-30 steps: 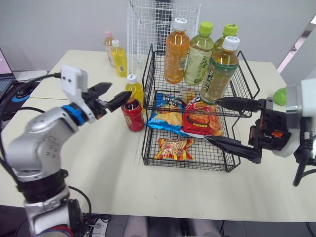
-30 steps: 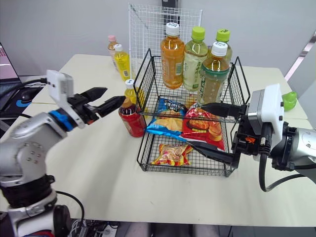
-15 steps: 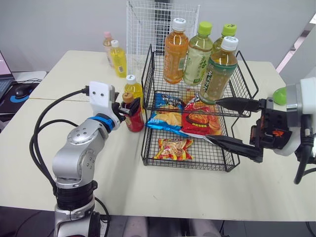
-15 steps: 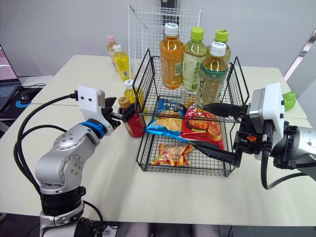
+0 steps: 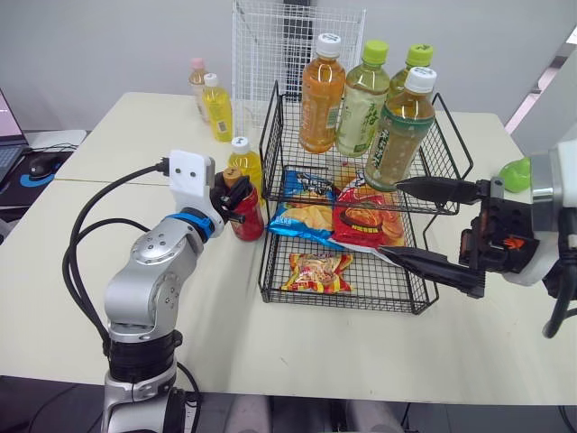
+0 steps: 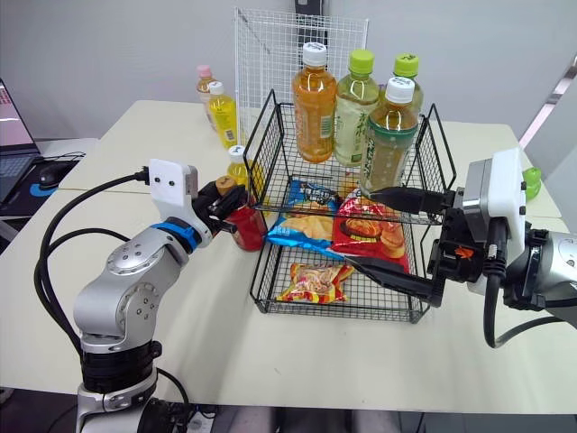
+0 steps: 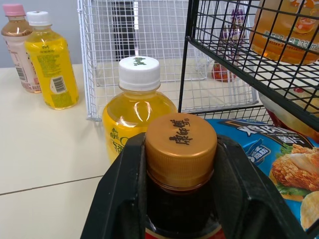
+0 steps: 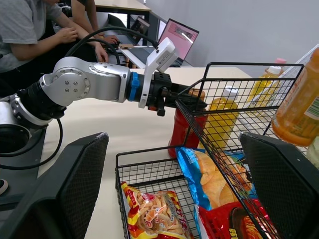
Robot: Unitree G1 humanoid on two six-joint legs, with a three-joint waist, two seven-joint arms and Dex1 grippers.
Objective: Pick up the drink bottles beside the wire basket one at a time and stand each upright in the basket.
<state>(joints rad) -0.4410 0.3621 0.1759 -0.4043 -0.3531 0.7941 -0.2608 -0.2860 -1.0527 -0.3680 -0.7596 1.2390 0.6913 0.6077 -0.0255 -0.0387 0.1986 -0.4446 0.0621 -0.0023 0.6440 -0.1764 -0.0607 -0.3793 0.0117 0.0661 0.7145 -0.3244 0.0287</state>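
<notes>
Head view: left tool (image 5: 233, 192) is pinching the red bottle (image 5: 244, 219) at the neck, just under its brown cap. The bottle stands upright on the bench (image 5: 343, 347), outside the wire basket (image 5: 269, 257) and just beside its left wall. A yellow bottle (image 5: 245, 164) with a white cap stands upright right behind it, also by that wall. Further back, a small yellow bottle (image 5: 216, 108) and a pink-capped bottle (image 5: 196, 79) stand near the white grid panel (image 5: 270, 54). The basket's upper tier holds four bottles (image 5: 399, 126), all upright. The lower tier holds snack bags (image 5: 317, 271). Right tool (image 5: 388, 218) is spread wide at the basket's right side and holds nothing. One finger is level with the upper tier, the other is down by the lower tier.

Left wrist view: both fingers (image 7: 124, 199) are pressed to the red bottle's neck, one on each side, with the cap standing up between them. The yellow bottle is directly behind; can't tell if the two touch. A blue chip bag (image 7: 269, 149) lies behind the basket wire.

Right wrist view: fingers (image 8: 75, 189) are wide apart with nothing between them. Past them are the lower tier with its bags and the left arm on the red bottle at the basket's far side. Seated people (image 8: 30, 25) and a laptop (image 8: 179, 42) are in the background.
</notes>
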